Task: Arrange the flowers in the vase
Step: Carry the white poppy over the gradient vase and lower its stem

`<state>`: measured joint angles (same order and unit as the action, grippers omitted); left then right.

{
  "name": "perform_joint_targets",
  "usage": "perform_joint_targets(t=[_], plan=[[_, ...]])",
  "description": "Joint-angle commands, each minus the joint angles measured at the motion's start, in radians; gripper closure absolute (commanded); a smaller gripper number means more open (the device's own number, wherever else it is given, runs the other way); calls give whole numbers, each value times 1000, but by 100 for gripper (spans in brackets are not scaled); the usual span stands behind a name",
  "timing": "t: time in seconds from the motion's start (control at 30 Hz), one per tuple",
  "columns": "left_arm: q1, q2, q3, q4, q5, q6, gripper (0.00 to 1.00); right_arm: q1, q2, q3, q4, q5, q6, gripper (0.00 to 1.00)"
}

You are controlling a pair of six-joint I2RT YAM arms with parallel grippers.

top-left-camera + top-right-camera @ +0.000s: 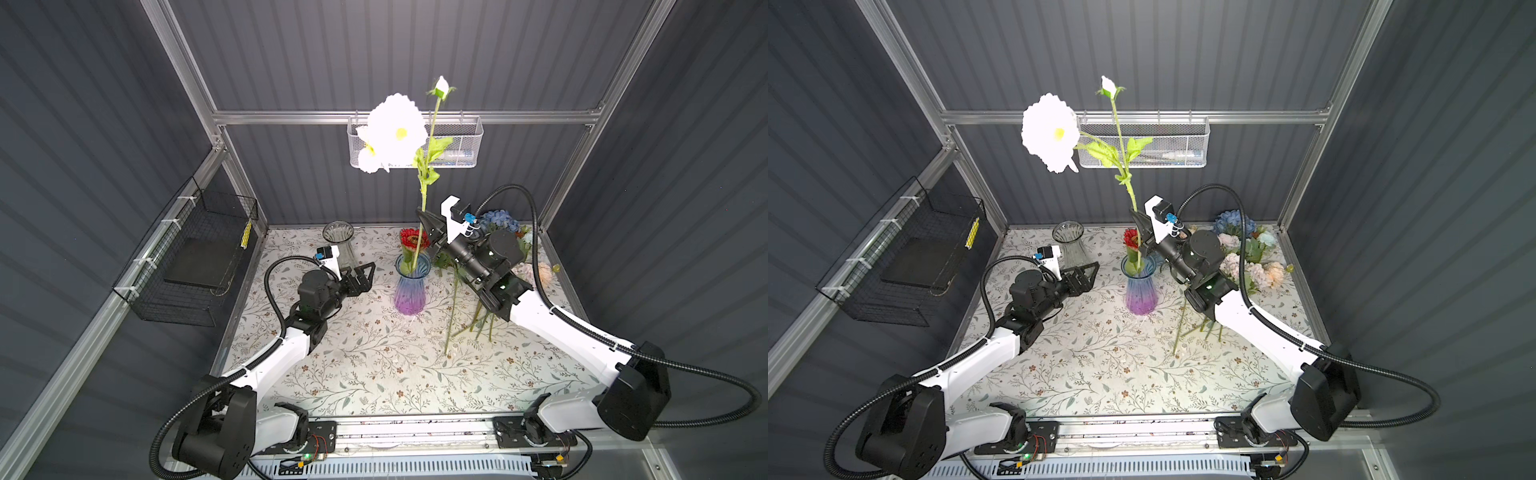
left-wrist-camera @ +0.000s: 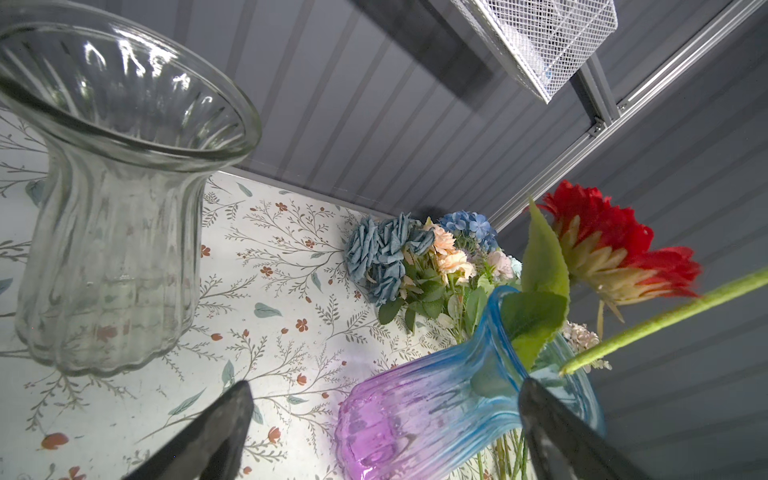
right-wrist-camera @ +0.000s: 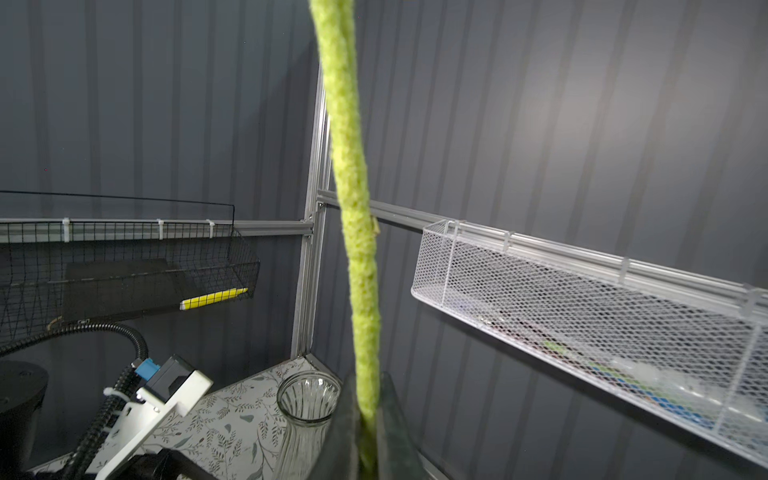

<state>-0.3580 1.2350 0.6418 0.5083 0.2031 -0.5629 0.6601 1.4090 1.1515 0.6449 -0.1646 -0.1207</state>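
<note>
Toward the far edge of the table (image 1: 374, 374), about midway along it, stands the ribbed glass vase (image 1: 410, 286), blue at the mouth and purple at the foot, with a red daisy-like flower (image 1: 413, 239) already in it. My right gripper (image 1: 424, 222) is clamped on the fuzzy green stem (image 1: 424, 195) of a tall white flower (image 1: 395, 131). The stem's lower end dips into the vase mouth; how deep, I cannot tell. My left gripper (image 1: 369, 277) hangs empty with its fingers spread wide, just beside that vase and near a clear ribbed glass vase (image 1: 338, 241). Loose flowers (image 1: 1241, 249) lie heaped at the far right corner.

I judge the stem should slide down along its own line, not sideways, so it neither drags the rim nor shoves the red head. The big bloom looks top-heavy, so I would let go only once the stem is seated, and steady the glass with the free gripper if it rocks.

No brand or writing is readable. A yellow strip (image 3: 214, 298) in the black wire basket (image 3: 124, 266) and the contents of the white mesh basket (image 3: 582, 316) are too blurred.
</note>
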Motion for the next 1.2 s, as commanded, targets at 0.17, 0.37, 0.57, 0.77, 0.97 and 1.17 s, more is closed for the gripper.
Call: perform_joint_targets(t=[0.17, 0.37, 0.57, 0.77, 0.97, 1.17], plan=[[8, -74, 9, 8, 218, 131, 1, 50, 26, -89, 53, 38, -29, 100], [4, -119, 33, -33, 299, 151, 1, 55, 46, -150, 44, 48, -2, 100], [-44, -127, 104, -63, 311, 173, 0, 69, 63, -199, 34, 71, 6, 100], [-110, -90, 179, -59, 285, 213, 1, 70, 80, -237, 32, 90, 39, 100], [-125, -35, 212, 15, 290, 186, 1, 70, 110, -266, 33, 103, 67, 100], [-130, -7, 254, 32, 265, 192, 1, 70, 121, -280, 22, 107, 76, 100]])
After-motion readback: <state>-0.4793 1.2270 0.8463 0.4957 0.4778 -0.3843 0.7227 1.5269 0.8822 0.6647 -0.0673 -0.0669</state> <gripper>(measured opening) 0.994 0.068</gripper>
